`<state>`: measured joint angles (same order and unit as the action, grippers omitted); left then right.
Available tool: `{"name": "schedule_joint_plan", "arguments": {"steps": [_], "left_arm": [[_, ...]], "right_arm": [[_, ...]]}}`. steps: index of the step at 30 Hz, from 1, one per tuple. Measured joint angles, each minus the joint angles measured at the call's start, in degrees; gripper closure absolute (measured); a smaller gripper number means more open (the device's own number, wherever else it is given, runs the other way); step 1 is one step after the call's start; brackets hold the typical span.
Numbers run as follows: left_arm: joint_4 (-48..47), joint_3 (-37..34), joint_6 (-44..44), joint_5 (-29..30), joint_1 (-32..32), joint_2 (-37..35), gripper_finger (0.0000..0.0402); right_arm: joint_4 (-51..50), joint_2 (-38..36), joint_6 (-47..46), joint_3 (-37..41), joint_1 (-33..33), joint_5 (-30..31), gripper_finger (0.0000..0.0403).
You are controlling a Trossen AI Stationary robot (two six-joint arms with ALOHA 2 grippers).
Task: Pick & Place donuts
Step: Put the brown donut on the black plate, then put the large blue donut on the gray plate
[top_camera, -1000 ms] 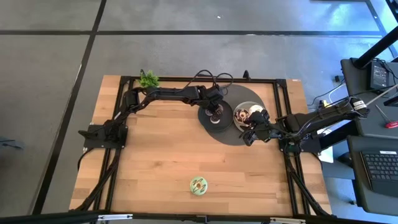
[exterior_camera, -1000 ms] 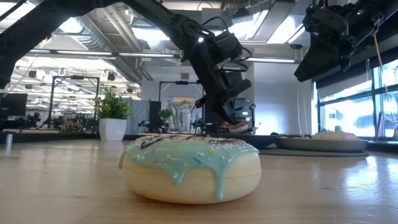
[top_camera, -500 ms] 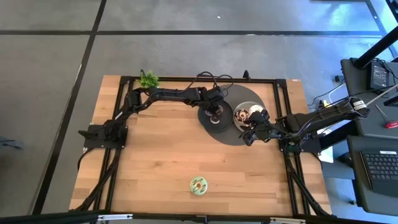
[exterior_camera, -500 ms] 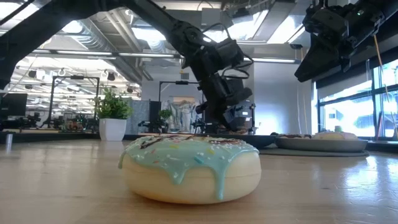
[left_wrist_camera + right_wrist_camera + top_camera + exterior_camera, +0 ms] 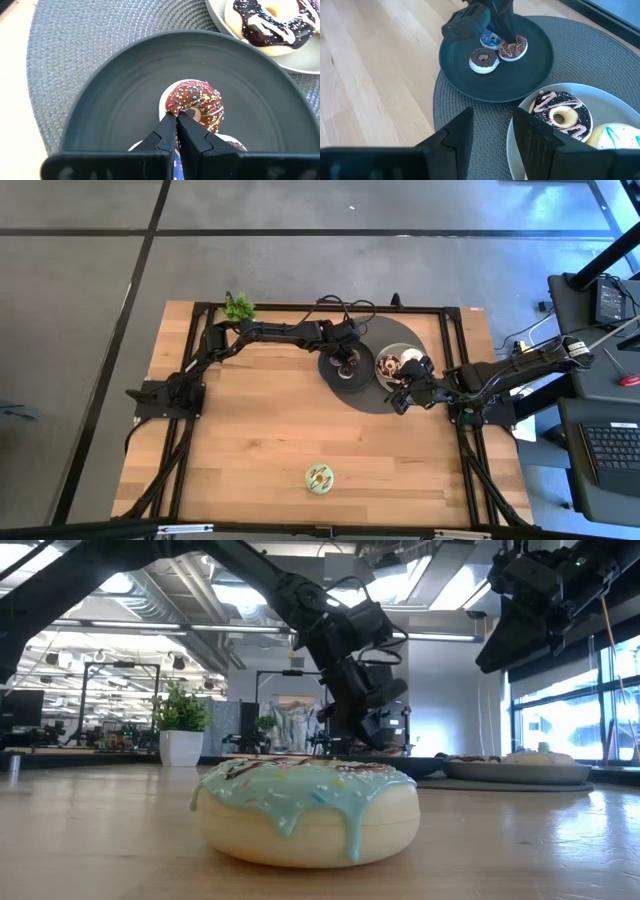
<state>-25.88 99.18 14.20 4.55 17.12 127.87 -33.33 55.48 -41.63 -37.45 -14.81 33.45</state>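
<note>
Pinching the rim of a sprinkled chocolate mini donut [image 5: 196, 102] with the left gripper [image 5: 177, 125], fingers nearly closed, on the dark grey plate [image 5: 115, 100] at the table's far side. Sharing that plate with a blue-iced mini [image 5: 490, 38] and a brown mini [image 5: 483, 59]. Hovering open with the right gripper [image 5: 492, 131] near the light plate [image 5: 520, 132] holding a chocolate-iced donut [image 5: 561, 116]. Lying alone near the front edge: the green-iced donut [image 5: 319, 477].
</note>
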Motion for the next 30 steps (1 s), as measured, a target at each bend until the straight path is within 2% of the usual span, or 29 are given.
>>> {"name": "schedule_joint_plan", "arguments": {"steps": [8,25,30], "left_arm": [[-0.04,0.00,0.02,-1.55,-0.02,0.00,0.0393],[-1.81,-0.02,1.73,-0.62,0.00,0.00,0.0320],[-0.08,-0.07,3.70,-3.56,0.26,-1.42,0.0313]], "right_arm": [[-1.34,0.00,-0.15,0.00,0.00,-0.02,0.0263],[-1.48,0.00,-0.20,0.00,0.00,-0.58,0.0263],[-1.48,0.02,-0.20,0.00,0.00,-0.73,0.0263]]}}
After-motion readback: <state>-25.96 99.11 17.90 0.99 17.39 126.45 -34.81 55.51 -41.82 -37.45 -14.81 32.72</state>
